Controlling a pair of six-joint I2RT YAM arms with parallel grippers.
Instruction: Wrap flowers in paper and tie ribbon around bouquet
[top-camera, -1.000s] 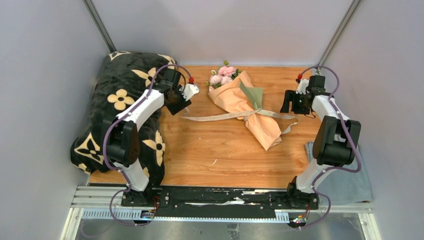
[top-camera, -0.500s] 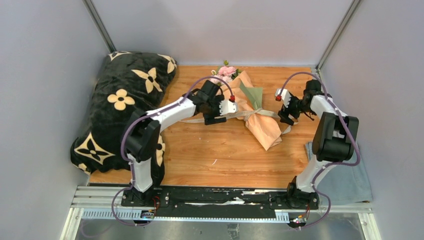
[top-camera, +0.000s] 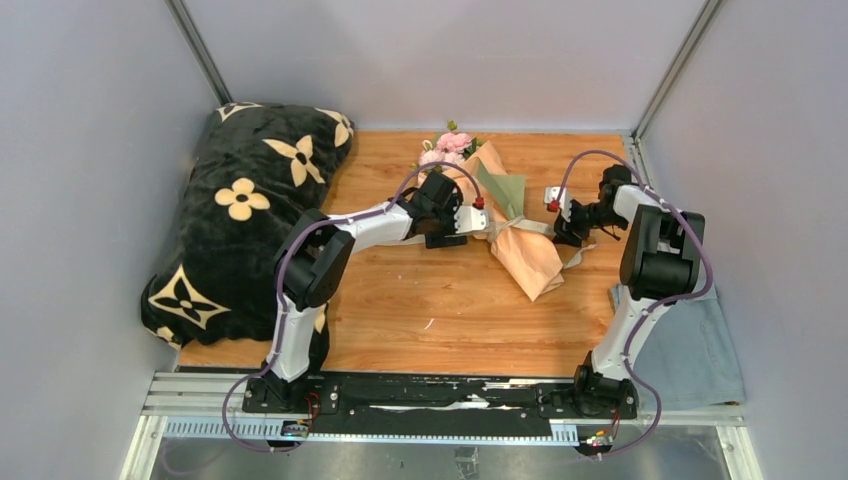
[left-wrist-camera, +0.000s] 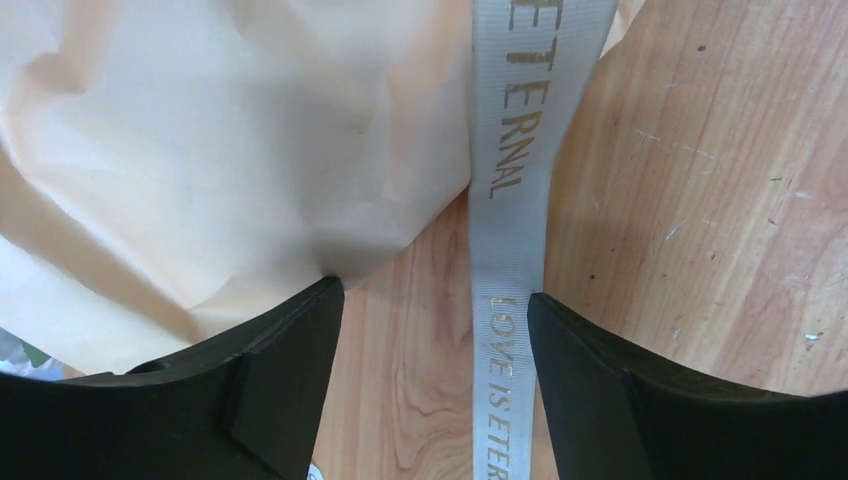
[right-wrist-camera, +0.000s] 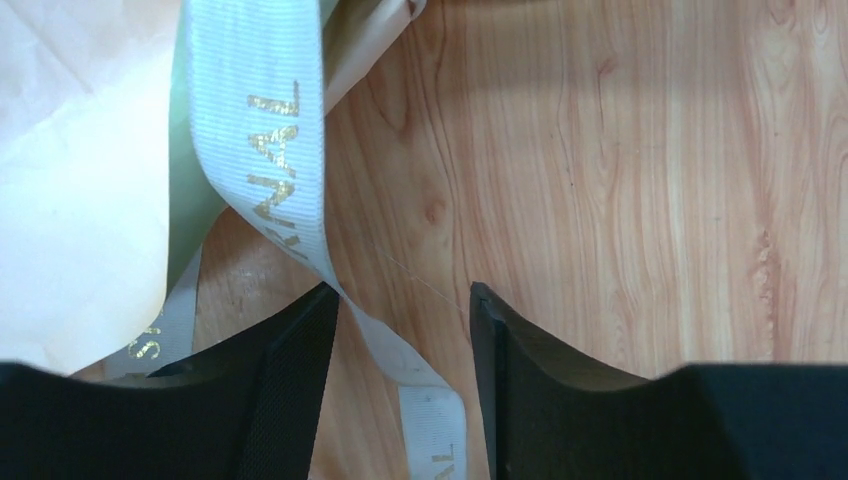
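Wide wooden table (top-camera: 450, 310), pale planks: the work surface. A black plush blanket with cream flower shapes (top-camera: 240, 220) is heaped at my left edge and a grey-blue cloth (top-camera: 700, 350) hangs off my right edge, both well apart from the job.

The bouquet (top-camera: 525, 255) lies on its side toward the far middle of the table, narrow end pointing back at my bases. My guess is that it lies flat so both arms can reach across it from either side.

Peach-tan paper (left-wrist-camera: 200, 150), thin and creased, forms the cone, with an olive green fold (top-camera: 505, 190) showing at the mouth. The wrap looks done.

Pale pink flowers with green leaves (top-camera: 445, 148) poke out at the far end.

Cream-beige ribbon with gold lettering (left-wrist-camera: 510, 200) crosses the cone's waist, one tail trailing out to each side. I cannot tell from here whether the knot is snug.

My left claw (left-wrist-camera: 435, 305) is released. Its jaws stand apart, astride the left tail beside the paper's edge, with nothing pinched.

My right claw (right-wrist-camera: 402, 295) is likewise unclenched. The right tail runs down between its fingers, close against one of them.

Judgement: each claw is placed to pinch its own tail and draw outward, which would tighten the tie.
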